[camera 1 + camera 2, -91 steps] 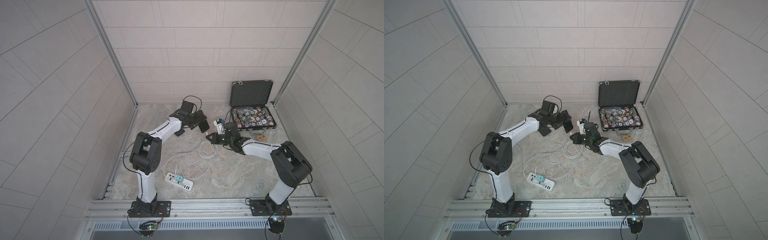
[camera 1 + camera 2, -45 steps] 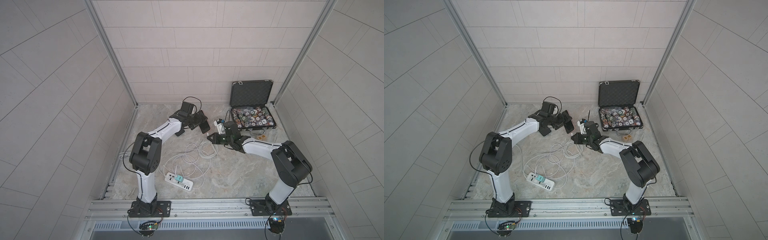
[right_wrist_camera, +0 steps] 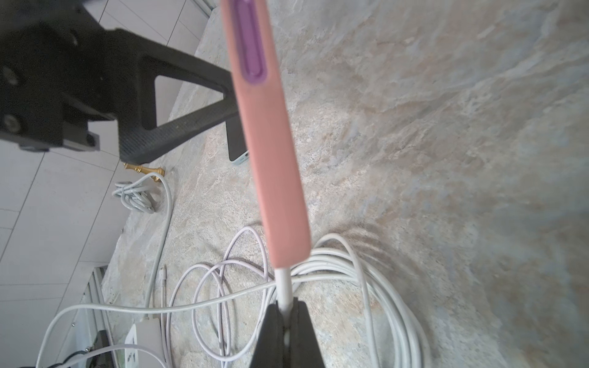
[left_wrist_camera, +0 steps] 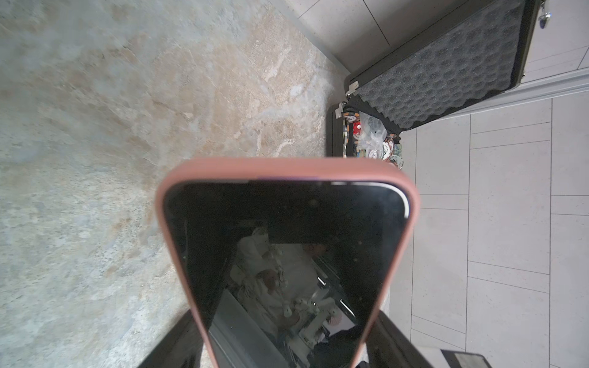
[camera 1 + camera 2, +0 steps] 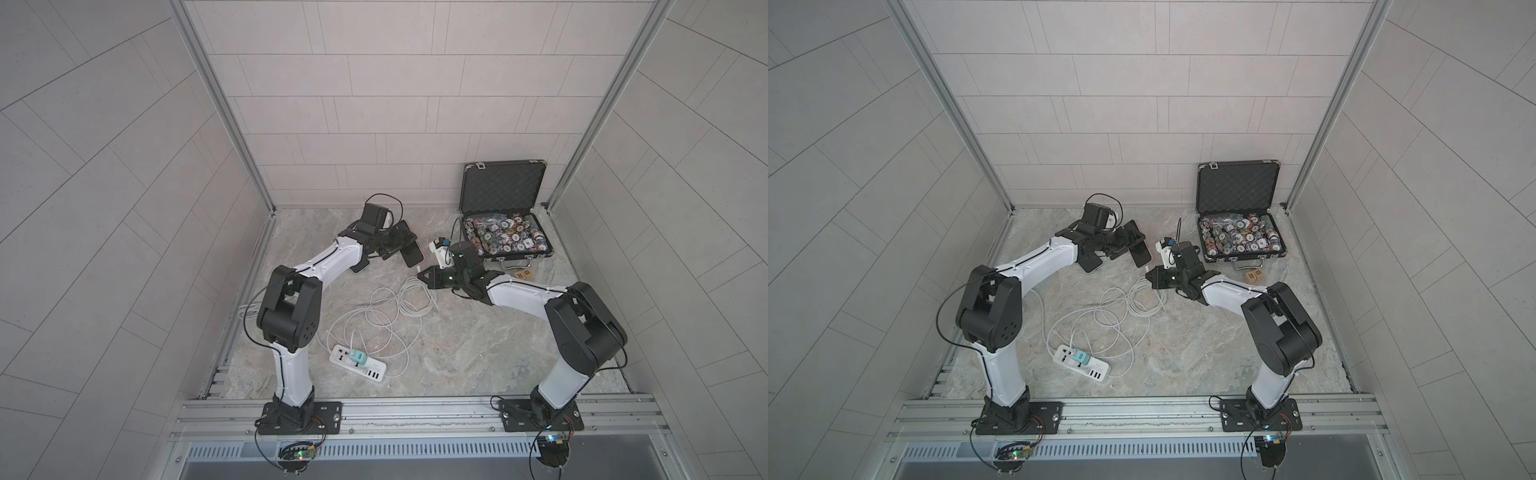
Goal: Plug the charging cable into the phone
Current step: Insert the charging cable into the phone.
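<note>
Left claw (image 5: pixel 392 245): clenched on the phone (image 5: pixel 411 257) with jaws spread wide around it, lifting it clear of the table (image 5: pixel 478 353) near the middle of the back edge.
Phone: pink case and dark screen, held by one end, free end slanting forward toward the right claw (image 3: pixel 288 318).
Right claw: pinched tight on the white plug (image 3: pixel 283 283), fingertips just behind the plug body.
Cable (image 5: pixel 399 307): loose white coils on the middle of the table, trailing to the power strip (image 5: pixel 359 363) toward the front edge.
Key relation: phone straight ahead of the right claw, seen edge-on in the right wrist view, long axis running on from the plug in nearly one line, with the plug's tip meeting the case's lower end.
Seating: possibly just inside the port, though the depth cannot be read because the case's end hides the tip.
Nearer arm: right arm for the cable, left arm only as the brace.
Step in hand: likely the insertion itself, near the end of the task.
Next move: probably a short straight push along the phone's long axis against a firm left grip.
Risk: any sideways tilt bending the plug or levering the phone in the jaws.
Bystander: open case of chips (image 5: pixel 505 237) in the back right corner, apart from both claws.
</note>
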You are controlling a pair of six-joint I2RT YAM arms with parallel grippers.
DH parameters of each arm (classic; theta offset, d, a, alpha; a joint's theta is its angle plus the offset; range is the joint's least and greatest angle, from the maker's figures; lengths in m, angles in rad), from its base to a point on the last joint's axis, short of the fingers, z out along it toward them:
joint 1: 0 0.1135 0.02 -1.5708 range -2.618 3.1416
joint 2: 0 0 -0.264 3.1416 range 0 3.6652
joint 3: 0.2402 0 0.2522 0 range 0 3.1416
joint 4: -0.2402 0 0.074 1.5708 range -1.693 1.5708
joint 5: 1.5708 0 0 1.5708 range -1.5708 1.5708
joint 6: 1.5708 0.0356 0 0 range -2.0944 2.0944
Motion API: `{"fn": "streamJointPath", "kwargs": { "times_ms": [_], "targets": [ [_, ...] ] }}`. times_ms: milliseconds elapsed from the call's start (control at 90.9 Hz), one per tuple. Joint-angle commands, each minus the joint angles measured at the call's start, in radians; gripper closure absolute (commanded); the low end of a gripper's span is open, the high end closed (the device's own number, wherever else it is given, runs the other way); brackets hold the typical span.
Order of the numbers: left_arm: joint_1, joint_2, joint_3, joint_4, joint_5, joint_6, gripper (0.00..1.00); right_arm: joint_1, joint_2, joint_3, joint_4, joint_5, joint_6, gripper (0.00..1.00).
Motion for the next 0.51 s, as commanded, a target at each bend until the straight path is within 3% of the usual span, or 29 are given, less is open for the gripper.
{"fn": "streamJointPath", "kwargs": {
  "times_ms": [0, 495],
  "targets": [
    [-0.025, -0.036, -0.001, -0.022, 0.109, 0.039, 0.64, -0.008, -0.06, 0.006, 0.071, 0.0, -0.102, 1.0],
    [-0.028, -0.043, -0.011, -0.032, 0.08, 0.08, 0.7, -0.035, -0.078, 0.009, 0.02, 0.027, -0.113, 1.0]
  ]
}}
